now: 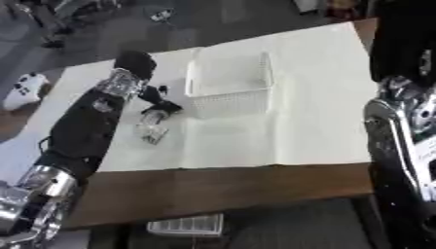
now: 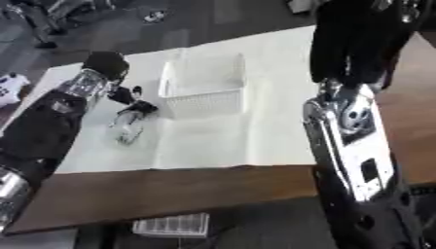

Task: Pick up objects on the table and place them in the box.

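Observation:
A white mesh box (image 1: 228,92) stands on the white cloth (image 1: 281,131) towards the back middle; I see nothing inside it. Just left of the box, a small clear, crumpled-looking object (image 1: 152,129) lies on the cloth. My left arm reaches in from the lower left. Its black left hand (image 1: 160,103) sits at the upper end of that object, fingers curled down onto it. My right arm (image 2: 349,121) hangs along the right side, and its hand is outside both views.
The cloth covers most of a brown table (image 1: 213,187), whose bare front strip shows. A white controller-like thing (image 1: 24,90) lies off the cloth at the far left. A white grille (image 1: 187,224) sits on the floor below the front edge.

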Robot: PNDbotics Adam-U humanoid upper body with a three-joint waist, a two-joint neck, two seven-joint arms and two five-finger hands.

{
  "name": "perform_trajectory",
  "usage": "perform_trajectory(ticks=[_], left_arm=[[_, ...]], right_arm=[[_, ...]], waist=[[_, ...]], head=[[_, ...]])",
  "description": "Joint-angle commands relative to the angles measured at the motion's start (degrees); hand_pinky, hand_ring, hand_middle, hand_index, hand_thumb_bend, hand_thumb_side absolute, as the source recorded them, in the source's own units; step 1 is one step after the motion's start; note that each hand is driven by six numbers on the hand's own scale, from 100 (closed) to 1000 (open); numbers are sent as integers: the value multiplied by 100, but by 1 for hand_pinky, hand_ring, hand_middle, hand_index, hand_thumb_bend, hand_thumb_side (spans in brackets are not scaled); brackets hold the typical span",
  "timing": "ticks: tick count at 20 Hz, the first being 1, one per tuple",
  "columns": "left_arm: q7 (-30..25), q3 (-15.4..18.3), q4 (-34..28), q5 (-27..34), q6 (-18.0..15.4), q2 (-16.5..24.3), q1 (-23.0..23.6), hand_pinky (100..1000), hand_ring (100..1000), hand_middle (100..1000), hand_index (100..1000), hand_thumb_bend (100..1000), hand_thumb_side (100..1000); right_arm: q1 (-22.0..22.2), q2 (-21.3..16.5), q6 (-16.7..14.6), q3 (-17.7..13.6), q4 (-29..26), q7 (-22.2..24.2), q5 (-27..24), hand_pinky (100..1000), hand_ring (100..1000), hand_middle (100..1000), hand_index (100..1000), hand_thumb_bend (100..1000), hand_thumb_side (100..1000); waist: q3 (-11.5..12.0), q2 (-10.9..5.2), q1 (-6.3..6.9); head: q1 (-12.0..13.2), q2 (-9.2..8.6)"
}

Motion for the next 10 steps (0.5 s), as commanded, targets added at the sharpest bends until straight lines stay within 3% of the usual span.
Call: perform_trajectory(ticks=[1,2,4,5,8,10], left_arm=[[-60,-12,-82,55,4,235,-197,100,100,100,229,100,728],[-241,-7,7,62,-27,245,-193,318,554,537,613,218,1000],[-1075,14,273,127,-84,265,-240,629,785,763,781,293,1000],[-1614,15,355,179,-114,268,-273,772,896,848,845,381,1000],[-2974,-21,311,394,-298,270,-321,897,993,920,899,573,1000],[-3508,-58,221,449,-355,289,-324,952,1000,951,922,676,1000]], right_arm=[[-38,-25,7,-2,-75,-3,12,282,433,484,778,144,1000],[-36,-28,8,-2,-75,-1,12,282,433,484,777,146,1000],[-31,-32,13,1,-75,4,13,281,433,484,777,147,1000],[-29,-33,16,2,-75,8,12,281,433,484,777,148,1000],[-24,-32,23,4,-75,19,13,281,433,484,777,148,1000],[-23,-30,24,4,-75,23,13,281,434,484,777,148,1000]], waist=[[15,-119,-22],[20,-120,-22],[24,-125,-22],[25,-127,-22],[26,-131,-18],[24,-134,-14]], head=[[36,-63],[31,-67],[28,-70],[30,-70],[25,-79],[20,-82]])
